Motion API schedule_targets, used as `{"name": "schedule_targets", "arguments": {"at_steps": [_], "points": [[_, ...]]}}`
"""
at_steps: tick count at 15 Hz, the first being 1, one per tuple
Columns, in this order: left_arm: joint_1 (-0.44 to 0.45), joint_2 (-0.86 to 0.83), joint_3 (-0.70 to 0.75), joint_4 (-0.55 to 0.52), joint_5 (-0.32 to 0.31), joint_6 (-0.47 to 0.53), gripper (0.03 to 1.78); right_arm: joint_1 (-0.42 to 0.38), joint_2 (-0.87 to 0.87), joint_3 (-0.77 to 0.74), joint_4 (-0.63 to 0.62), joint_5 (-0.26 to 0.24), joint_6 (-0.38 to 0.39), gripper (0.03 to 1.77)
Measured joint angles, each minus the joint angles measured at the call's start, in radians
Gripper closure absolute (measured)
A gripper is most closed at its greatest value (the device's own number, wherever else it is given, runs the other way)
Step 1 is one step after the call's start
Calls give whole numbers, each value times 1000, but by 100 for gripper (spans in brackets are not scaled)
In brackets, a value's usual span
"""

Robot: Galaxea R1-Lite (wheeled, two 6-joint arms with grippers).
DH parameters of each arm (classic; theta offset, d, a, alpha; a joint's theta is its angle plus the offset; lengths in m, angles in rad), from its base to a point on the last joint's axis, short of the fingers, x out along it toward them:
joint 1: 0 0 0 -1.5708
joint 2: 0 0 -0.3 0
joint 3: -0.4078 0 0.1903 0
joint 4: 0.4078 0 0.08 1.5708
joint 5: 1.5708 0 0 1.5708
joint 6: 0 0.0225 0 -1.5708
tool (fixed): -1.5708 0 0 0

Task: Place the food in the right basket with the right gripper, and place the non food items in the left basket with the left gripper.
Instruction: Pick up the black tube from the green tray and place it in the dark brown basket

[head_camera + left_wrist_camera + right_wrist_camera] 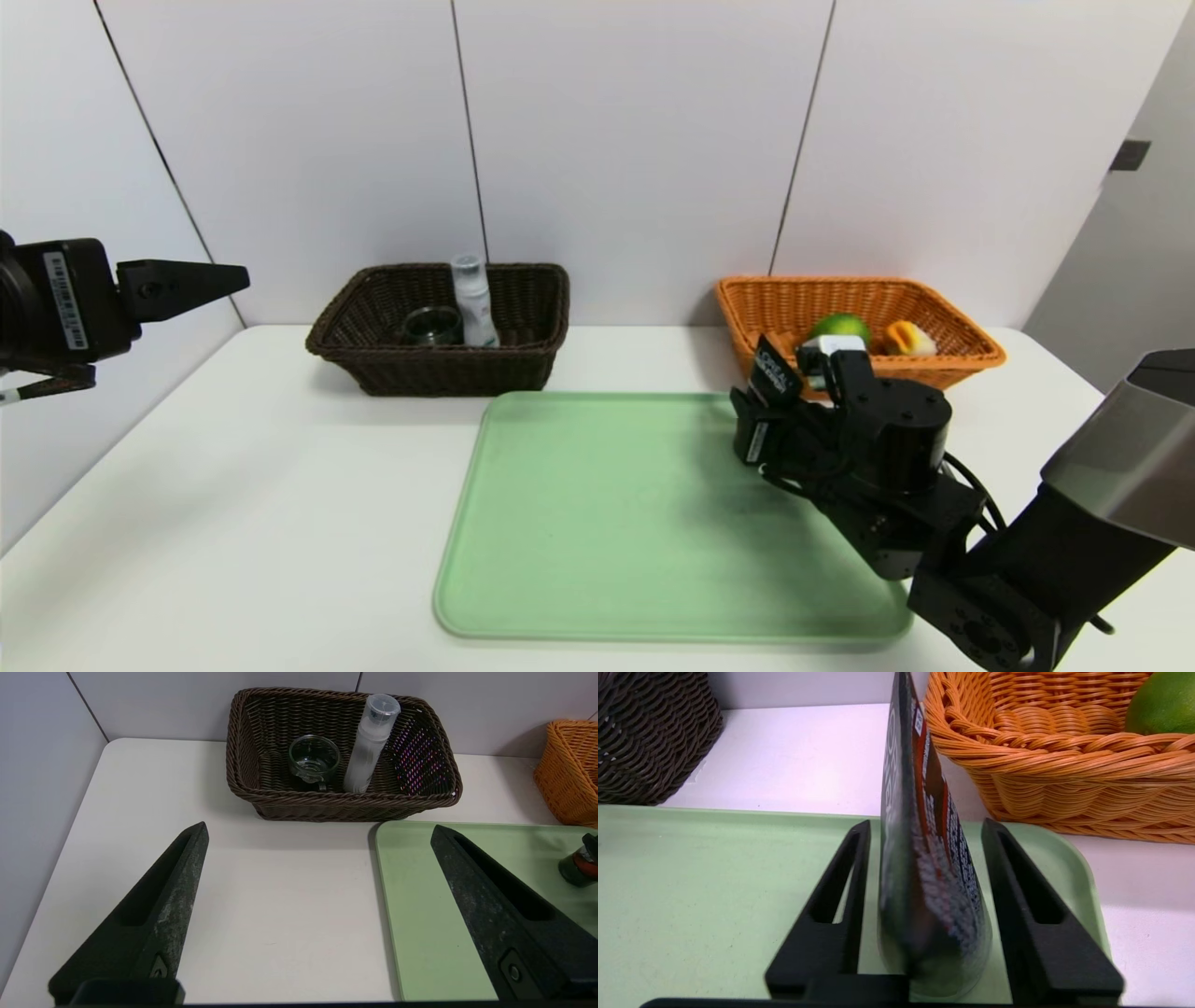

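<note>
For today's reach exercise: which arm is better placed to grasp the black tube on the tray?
Right: the right gripper straddles the black tube, fingers either side; the left gripper hovers far off.

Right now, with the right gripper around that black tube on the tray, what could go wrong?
1. The right gripper straddles the black tube, with gaps still showing beside both fingers; lifting now may drop it.
2. The tube looks like a cosmetic, yet the orange basket nearby holds food; it belongs in the brown basket.
3. The tube stands upright on the green tray and could tip.
</note>
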Motion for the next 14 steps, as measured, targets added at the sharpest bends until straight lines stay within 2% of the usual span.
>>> {"name": "schedule_targets", "arguments": {"at_steps": [1,2,7,10,12,14], "points": [[0,0,0,0,0,0,12,2,-1,1,0,7,3,130],[0,0,0,0,0,0,12,4,-5,5,-1,13,5,144],[0,-5,0,1,17,0,12,12,-46,27,17,23,7,143],[0,-6,2,5,20,1,12,26,-100,33,74,54,9,143],[0,-8,9,9,19,6,12,33,-161,4,174,113,16,143],[-1,-10,17,9,18,7,12,46,-237,-84,331,186,36,143]]}}
